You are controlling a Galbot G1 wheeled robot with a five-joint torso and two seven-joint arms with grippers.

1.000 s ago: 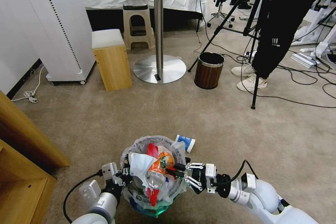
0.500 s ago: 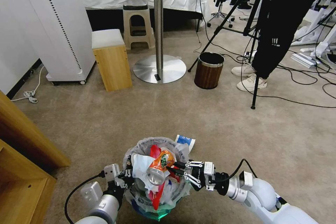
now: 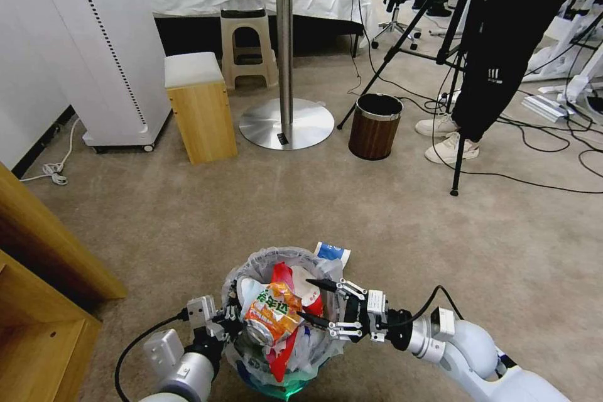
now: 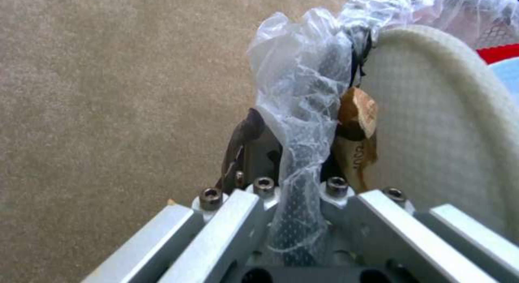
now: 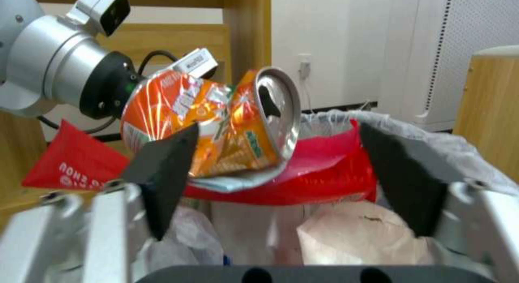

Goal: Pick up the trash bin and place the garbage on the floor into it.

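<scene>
Bright even light, wrist views blurred

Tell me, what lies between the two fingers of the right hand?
In the right wrist view, the crushed orange can sits between the open right hand fingers, touching neither, atop red wrappers in the trash bin.

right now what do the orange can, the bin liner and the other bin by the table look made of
Orange can: thin metal, judging by its dents and shiny silver rim. Liner of the trash bin: filmy clear plastic, crinkled, with mesh showing through. Brown bin: wood-grain sides, possibly veneer or print, with a polished metal rim.
</scene>
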